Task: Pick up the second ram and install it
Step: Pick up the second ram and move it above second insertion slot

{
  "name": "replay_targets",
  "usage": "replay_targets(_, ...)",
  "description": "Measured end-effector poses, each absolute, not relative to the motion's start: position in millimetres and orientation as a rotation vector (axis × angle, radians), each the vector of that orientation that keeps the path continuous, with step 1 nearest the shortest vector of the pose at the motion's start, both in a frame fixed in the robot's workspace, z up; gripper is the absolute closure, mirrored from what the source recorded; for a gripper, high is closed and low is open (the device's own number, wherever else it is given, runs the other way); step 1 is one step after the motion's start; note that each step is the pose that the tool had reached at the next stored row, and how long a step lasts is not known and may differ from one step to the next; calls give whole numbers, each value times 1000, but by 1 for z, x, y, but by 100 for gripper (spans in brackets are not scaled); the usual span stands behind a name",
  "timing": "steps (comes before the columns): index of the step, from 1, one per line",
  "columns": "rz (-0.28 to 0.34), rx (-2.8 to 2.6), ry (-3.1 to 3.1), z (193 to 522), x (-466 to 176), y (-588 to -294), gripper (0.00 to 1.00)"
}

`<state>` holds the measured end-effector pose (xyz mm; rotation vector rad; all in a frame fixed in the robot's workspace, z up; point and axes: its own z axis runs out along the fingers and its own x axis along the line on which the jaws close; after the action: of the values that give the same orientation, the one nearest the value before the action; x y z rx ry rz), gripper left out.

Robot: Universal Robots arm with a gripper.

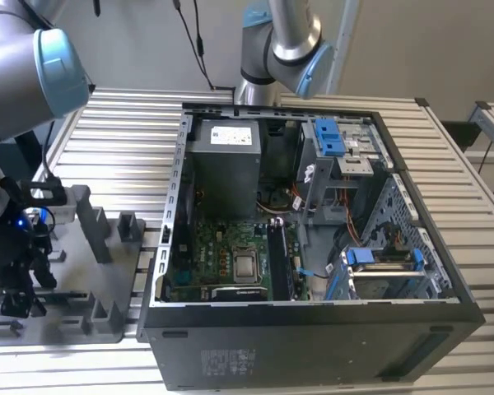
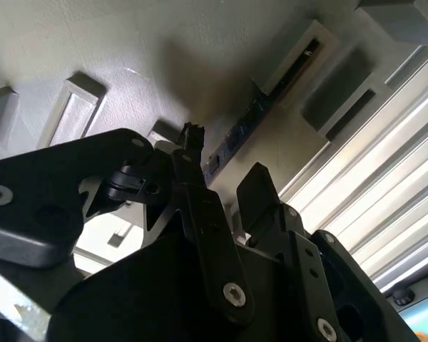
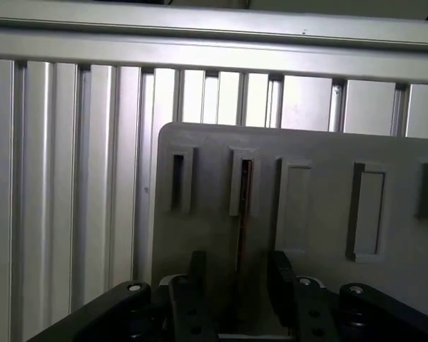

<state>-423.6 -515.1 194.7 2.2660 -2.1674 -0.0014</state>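
We note a plain pale wall (image 1: 412,41) beyond the far edge of the slatted metal surface (image 1: 115,115). Light is even and soft. A second slatted bench (image 1: 492,115) stands past its far corner, at the exterior view's right.

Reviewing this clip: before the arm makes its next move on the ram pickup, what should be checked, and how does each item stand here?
1. The gripper straddles the second ram: ok, one finger on each side in both wrist views.
2. Fingers closed on the ram: not ok, a gap shows on each side.
3. Ram standing on edge in its slot of the grey tray: ok.
4. Computer case open on top: ok.
5. Free memory slot on the motherboard: cannot tell.
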Motion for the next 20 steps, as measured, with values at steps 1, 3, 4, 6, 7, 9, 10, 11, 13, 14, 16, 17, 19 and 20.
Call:
replay_targets(1, -1, 2266, -2167, 195, -424, -515, 52)
replay_targets(3, -1, 2266, -2167, 194, -424, -515, 52)
replay_targets(4, -1, 2266, -2167, 194, -423, -515, 52)
replay_targets(6, -1, 2266, -2167, 194, -423, -515, 52)
replay_targets(7, -1, 2266, -2167, 194, -423, -515, 52)
replay_targets(9, -1, 2266, -2167, 194, -423, -515, 52)
replay_targets(10, -1, 2266, -2167, 194, -423, -515, 54)
replay_targets(11, -1, 2266, -2167, 194, -423, -515, 60)
replay_targets(13, -1, 2266, -2167, 194, -423, -515, 67)
replay_targets(14, -1, 2266, -2167, 194, -423, -515, 67)
replay_targets(16, -1, 2266, -2167, 194, -423, -515, 73)
replay_targets(17, -1, 2266, -2167, 194, -424, -515, 73)
replay_targets(19, -1, 2266, -2167, 194, -423, -515, 73)
replay_targets(20, -1, 2266, -2167, 194, -423, -515, 73)
